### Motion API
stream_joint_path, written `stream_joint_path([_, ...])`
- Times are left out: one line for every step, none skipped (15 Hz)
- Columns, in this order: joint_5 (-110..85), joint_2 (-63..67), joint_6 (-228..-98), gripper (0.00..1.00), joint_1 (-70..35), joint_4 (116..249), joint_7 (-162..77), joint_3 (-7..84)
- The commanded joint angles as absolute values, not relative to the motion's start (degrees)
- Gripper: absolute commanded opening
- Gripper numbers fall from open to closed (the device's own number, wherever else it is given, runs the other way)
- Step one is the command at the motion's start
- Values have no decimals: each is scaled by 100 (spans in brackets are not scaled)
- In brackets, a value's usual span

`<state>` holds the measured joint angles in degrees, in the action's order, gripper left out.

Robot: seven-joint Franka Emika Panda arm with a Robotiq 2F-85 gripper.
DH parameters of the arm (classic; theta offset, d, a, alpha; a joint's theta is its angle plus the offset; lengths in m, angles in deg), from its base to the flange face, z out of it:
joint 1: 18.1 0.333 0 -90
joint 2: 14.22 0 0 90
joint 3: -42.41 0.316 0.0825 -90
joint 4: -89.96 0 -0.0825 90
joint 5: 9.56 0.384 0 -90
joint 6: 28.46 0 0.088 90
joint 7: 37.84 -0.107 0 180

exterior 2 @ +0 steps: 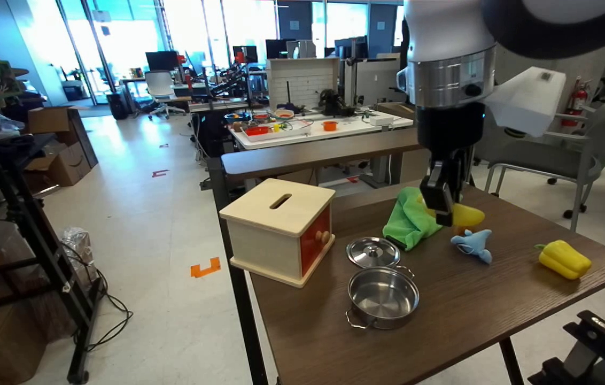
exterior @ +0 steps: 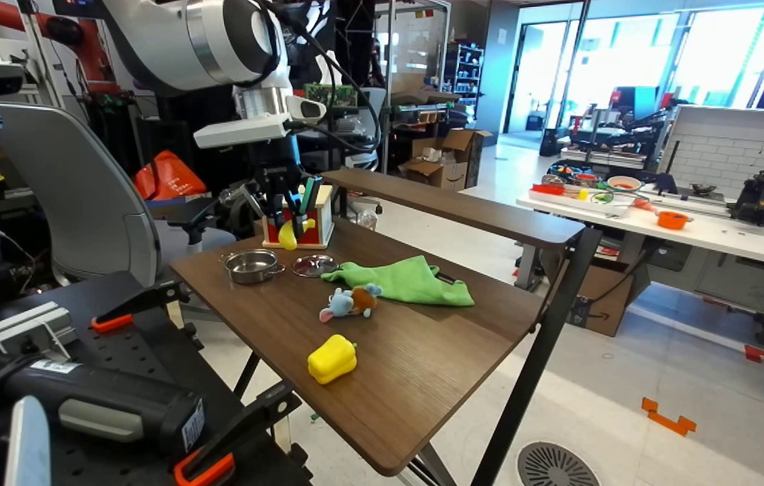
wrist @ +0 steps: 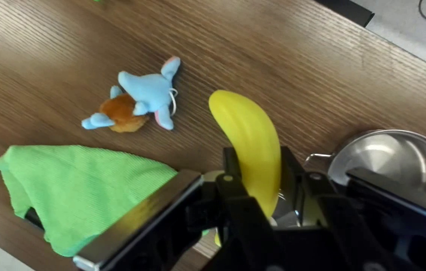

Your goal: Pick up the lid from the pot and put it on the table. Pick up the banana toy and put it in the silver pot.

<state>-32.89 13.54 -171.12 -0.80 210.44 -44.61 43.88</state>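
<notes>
My gripper (exterior: 293, 219) is shut on the yellow banana toy (exterior: 287, 236) and holds it above the table (exterior: 416, 378). The banana (wrist: 252, 135) sits between both fingers in the wrist view. In an exterior view, a finger of the gripper (exterior 2: 446, 206) covers the banana's (exterior 2: 468, 215) middle. The silver pot (exterior: 252, 275) stands uncovered on the table; the pot (wrist: 378, 152) lies right of the fingers in the wrist view. The lid (exterior 2: 373, 252) lies on the table next to the pot (exterior 2: 388, 322), knob up. The lid (wrist: 286, 214) is mostly hidden behind the fingers in the wrist view.
A red-and-cream box (exterior 2: 265, 246) stands beside the lid. A green cloth (exterior: 402, 280), a blue-and-brown plush toy (wrist: 149, 92) and a yellow pepper toy (exterior: 332, 359) lie on the table. A raised shelf (exterior: 449, 206) runs along one table side.
</notes>
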Motion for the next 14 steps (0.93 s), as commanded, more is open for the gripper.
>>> stream_joint_path([-3470, 1733, -16877, 7, 51, 20648, -4002, 4583])
stream_joint_path([-3486, 1816, -16869, 7, 93, 20592, -3893, 4620])
stream_joint_path([-3510, 1902, -16888, 7, 147, 20532, -3800, 4653])
stream_joint_path([-3527, 1981, -16894, 7, 190, 20476, -3706, 4682])
stream_joint_path([-3570, 2062, -16906, 7, 249, 20411, -3646, 4702])
stream_joint_path([-3595, 2127, -16914, 7, 295, 20359, -3571, 4725])
stream_joint_path([-3634, 2183, -16961, 7, 341, 20323, -3501, 4743])
stream_joint_path([-3678, 2225, -17004, 7, 388, 20290, -3453, 4760])
stream_joint_path([-3712, 2255, -17028, 7, 417, 20264, -3391, 4785])
stream_joint_path([-3727, 2296, -17047, 7, 447, 20222, -3333, 4808])
stream_joint_path([-3701, 2349, -17027, 7, 453, 20162, -3257, 4850])
stream_joint_path([-3680, 2406, -17005, 7, 453, 20101, -3174, 4887])
stream_joint_path([-3662, 2475, -16992, 7, 453, 20032, -3090, 4915])
stream_joint_path([-3639, 2531, -16975, 7, 444, 19967, -3006, 4947])
